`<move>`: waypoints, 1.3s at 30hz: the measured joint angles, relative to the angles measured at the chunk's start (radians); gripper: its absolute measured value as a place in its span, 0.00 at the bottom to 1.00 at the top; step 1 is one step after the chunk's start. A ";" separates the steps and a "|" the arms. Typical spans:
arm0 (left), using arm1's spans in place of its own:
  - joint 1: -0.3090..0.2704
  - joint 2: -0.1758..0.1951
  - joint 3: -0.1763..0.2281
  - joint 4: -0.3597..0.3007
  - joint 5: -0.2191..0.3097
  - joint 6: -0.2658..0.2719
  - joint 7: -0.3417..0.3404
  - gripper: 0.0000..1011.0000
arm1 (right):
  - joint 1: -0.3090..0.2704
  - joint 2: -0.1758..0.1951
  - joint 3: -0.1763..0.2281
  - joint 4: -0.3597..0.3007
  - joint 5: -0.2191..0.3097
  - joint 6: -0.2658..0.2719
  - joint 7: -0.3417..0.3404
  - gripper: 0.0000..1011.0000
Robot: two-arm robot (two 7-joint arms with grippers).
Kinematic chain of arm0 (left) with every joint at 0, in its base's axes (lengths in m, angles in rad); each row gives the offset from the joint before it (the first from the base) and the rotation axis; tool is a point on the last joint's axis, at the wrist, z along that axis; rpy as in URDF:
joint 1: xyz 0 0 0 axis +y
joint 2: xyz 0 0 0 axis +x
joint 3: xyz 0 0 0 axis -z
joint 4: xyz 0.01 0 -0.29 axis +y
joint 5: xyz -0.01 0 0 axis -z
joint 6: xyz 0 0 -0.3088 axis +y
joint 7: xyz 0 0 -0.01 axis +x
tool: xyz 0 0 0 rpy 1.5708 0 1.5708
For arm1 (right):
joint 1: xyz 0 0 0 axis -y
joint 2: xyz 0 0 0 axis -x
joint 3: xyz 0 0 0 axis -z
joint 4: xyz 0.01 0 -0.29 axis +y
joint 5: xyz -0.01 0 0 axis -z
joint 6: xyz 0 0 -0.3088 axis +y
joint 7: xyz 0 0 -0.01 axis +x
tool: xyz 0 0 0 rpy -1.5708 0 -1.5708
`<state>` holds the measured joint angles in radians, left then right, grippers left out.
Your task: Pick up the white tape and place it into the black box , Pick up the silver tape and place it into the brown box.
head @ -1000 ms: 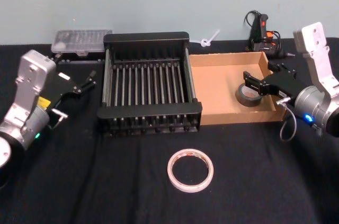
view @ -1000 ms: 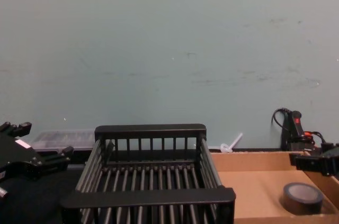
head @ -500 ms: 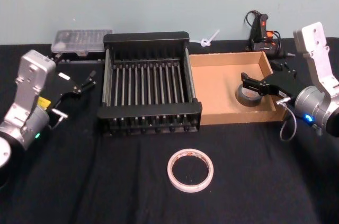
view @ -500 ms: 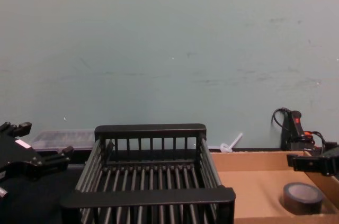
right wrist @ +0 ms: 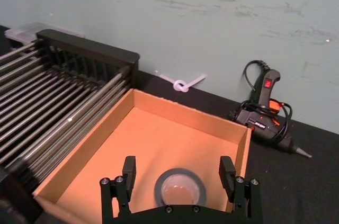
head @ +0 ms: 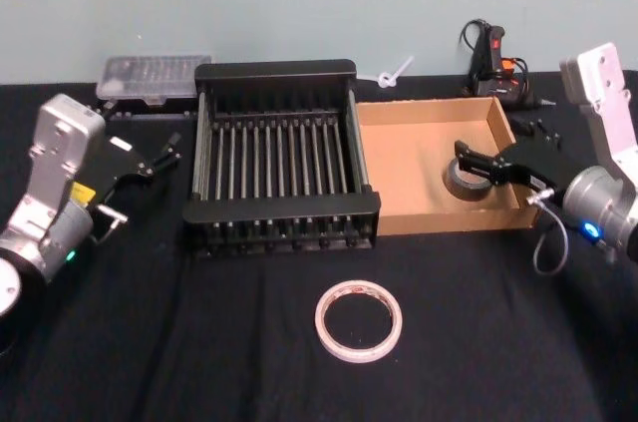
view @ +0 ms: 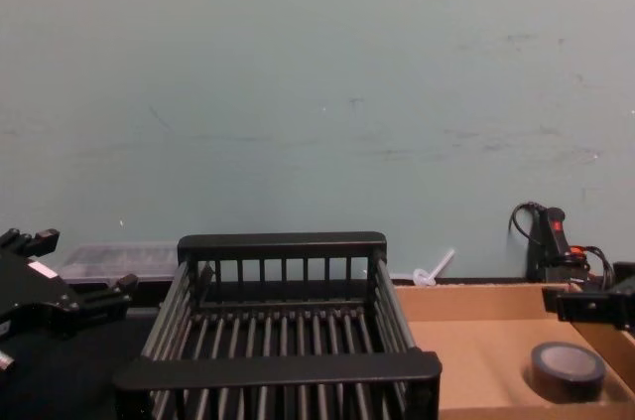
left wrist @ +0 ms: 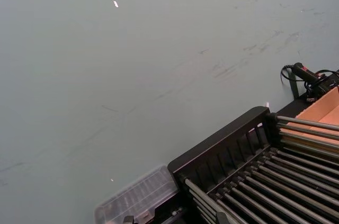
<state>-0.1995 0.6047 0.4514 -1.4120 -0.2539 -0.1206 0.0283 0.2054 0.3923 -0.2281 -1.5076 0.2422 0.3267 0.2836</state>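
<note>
Grey-silver, the tape (head: pixel 467 180) lies flat on the floor of the brown box (head: pixel 409 205), so that half of the task looks done; the right gripper (right wrist: pixel 180 181) hangs above it, spread and empty. The white tape (head: pixel 358 320) lies on the cloth (head: pixel 199 342) in front of the black box (head: pixel 279 208), likely the job of the left gripper (head: pixel 150 161), open beside that box.

Black box (head: pixel 276 155) at table centre; brown box (head: pixel 409 211) touching its right side. Silver tape (head: pixel 465 179) inside brown box, at its right wall. White tape (head: pixel 358 320) on the table, near side, before the black box. Clear case (head: pixel 155 75) far left behind the black box. Glue gun (head: pixel 491 61) far right behind the brown box.
</note>
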 joint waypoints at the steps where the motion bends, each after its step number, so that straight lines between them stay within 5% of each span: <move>1: 0.000 0.000 0.000 0.000 0.000 0.000 0.000 0.99 | -0.014 0.007 0.003 -0.020 0.003 0.006 0.006 0.99; 21: 0.000 0.000 0.000 0.000 0.000 0.000 0.000 0.99 | -0.208 0.123 -0.002 -0.258 0.094 0.092 0.093 0.99; 39: 0.000 0.000 0.000 0.000 0.000 0.000 0.000 0.99 | -0.243 0.194 -0.105 -0.302 0.101 0.092 0.133 0.99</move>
<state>-0.1995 0.6047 0.4514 -1.4120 -0.2539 -0.1206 0.0282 -0.0377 0.5863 -0.3332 -1.8100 0.3436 0.4183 0.4165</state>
